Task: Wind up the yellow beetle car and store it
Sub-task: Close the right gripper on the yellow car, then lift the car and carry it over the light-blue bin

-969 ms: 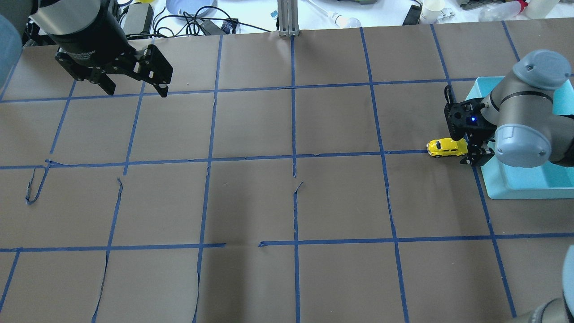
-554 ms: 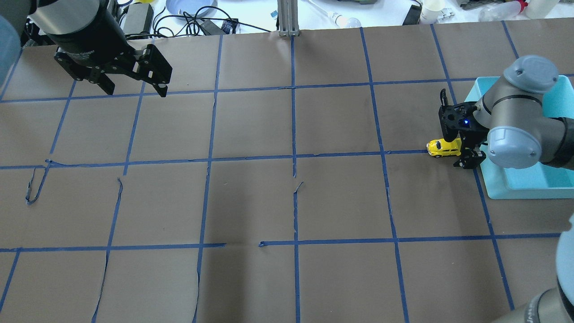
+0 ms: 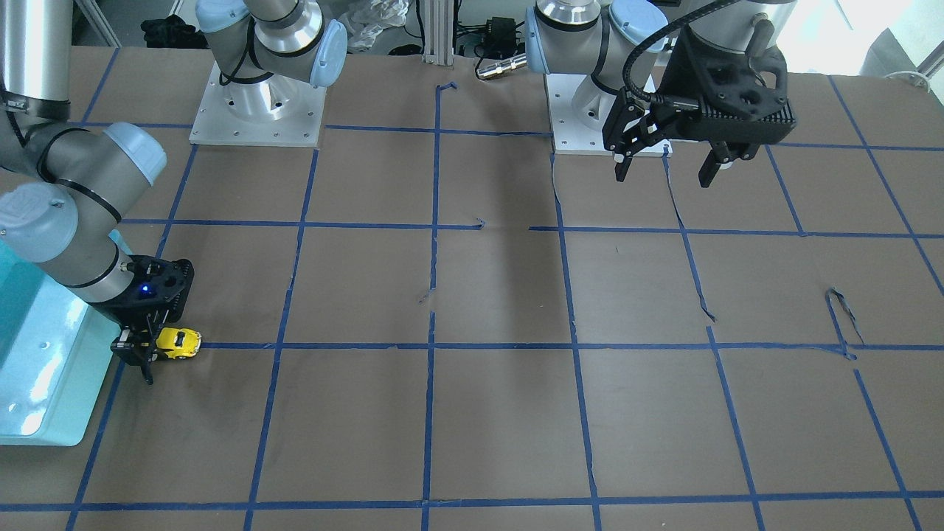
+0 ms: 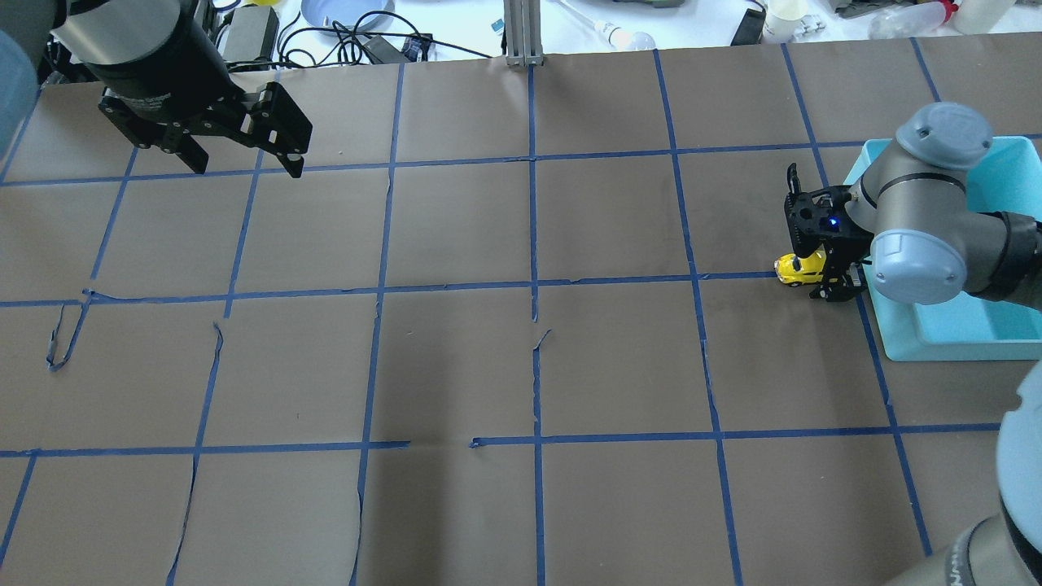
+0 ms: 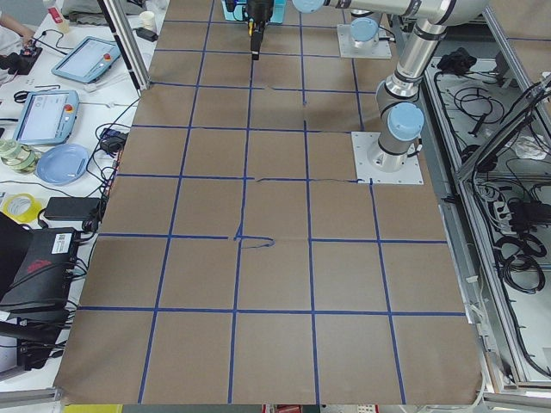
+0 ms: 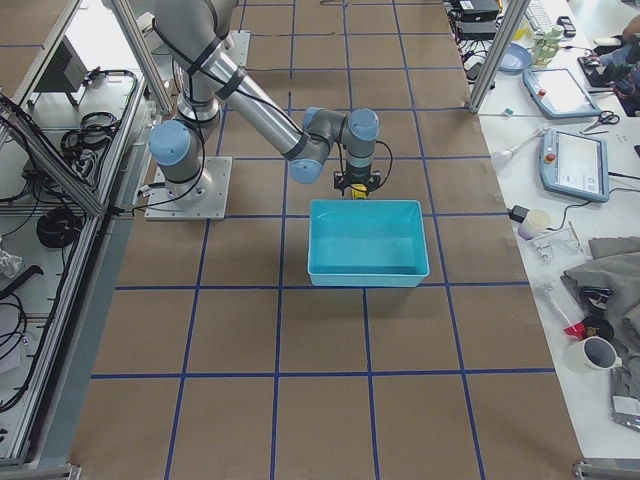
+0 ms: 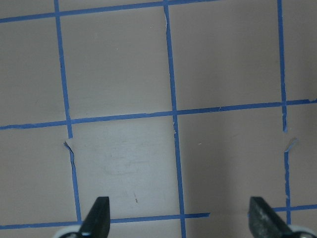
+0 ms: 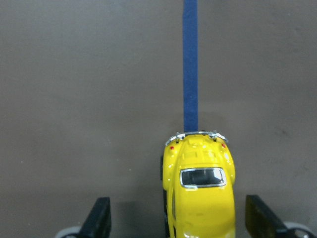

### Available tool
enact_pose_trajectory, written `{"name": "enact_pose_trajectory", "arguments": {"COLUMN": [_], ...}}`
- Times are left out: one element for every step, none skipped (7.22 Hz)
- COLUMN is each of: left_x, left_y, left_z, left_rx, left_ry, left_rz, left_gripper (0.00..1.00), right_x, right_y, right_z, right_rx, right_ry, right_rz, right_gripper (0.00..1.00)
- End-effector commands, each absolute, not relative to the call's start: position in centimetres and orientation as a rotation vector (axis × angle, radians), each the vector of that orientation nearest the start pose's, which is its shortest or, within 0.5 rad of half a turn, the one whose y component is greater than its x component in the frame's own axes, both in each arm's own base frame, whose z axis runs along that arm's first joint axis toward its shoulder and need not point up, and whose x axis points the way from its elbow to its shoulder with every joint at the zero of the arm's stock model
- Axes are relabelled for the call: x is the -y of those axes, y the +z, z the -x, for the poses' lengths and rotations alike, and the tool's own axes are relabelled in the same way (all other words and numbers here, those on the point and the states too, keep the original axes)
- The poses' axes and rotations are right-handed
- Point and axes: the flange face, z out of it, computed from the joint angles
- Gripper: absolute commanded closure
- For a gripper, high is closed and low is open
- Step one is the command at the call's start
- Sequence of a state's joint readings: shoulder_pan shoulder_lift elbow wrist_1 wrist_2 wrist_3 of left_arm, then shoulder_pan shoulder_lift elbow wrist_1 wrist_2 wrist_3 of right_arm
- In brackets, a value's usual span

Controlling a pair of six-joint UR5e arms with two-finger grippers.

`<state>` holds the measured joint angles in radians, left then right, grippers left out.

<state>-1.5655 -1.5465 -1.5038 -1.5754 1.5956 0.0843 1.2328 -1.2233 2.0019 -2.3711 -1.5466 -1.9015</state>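
The yellow beetle car [image 4: 796,267] stands on a blue tape line on the brown table, just left of the light-blue bin [image 4: 952,346]. My right gripper [image 4: 824,278] is low over the car's front half and open. In the right wrist view the car [image 8: 199,191] sits between the two fingertips [image 8: 99,218], with gaps on both sides. The car also shows in the front view [image 3: 181,341] next to that gripper [image 3: 140,355]. My left gripper [image 4: 248,167] is open and empty, high over the far left of the table.
The bin's rim [image 3: 37,435] is right beside my right arm's wrist. Loose, curled strips of blue tape [image 4: 61,342] lie on the table. Cables, a bowl and bottles sit beyond the far edge [image 4: 350,24].
My right gripper has slid left along the tape line and now covers more of the car, which has stayed put. The left arm has not moved.
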Motion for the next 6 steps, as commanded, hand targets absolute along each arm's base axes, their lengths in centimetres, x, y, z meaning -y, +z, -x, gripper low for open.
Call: {"name": "enact_pose_trajectory", "arguments": {"left_x": [48.9, 48.9, 48.9, 48.9, 48.9, 48.9], "left_y": [53.3, 53.2, 53.3, 53.2, 53.3, 53.2], "left_z": [12.7, 12.8, 12.8, 12.8, 12.8, 12.8], "left_rx": [-3.108, -3.107, -3.108, -3.108, -3.108, -3.107], "left_ry": [-0.134, -0.132, -0.134, -0.132, -0.134, -0.132], "left_rz": [-0.118, -0.122, -0.12, -0.12, -0.12, -0.122], "left_gripper": [0.0, 0.0, 0.0, 0.0, 0.0, 0.0], "right_x": [54.1, 54.4, 56.0, 57.4, 58.2, 58.4], "right_y": [18.9, 19.7, 21.7, 24.9, 27.4, 30.8], "right_z": [4.6, 3.2, -0.4, -4.0, -6.0, -5.8], "right_rx": [-2.232, -2.225, -2.225, -2.276, -2.259, -2.257], "right_ry": [-0.042, -0.058, -0.091, -0.045, 0.0, -0.001], "right_rz": [2.229, 2.256, 2.313, 2.389, 2.461, 2.469], "right_gripper": [0.89, 0.94, 0.95, 0.95, 0.97, 0.97]}}
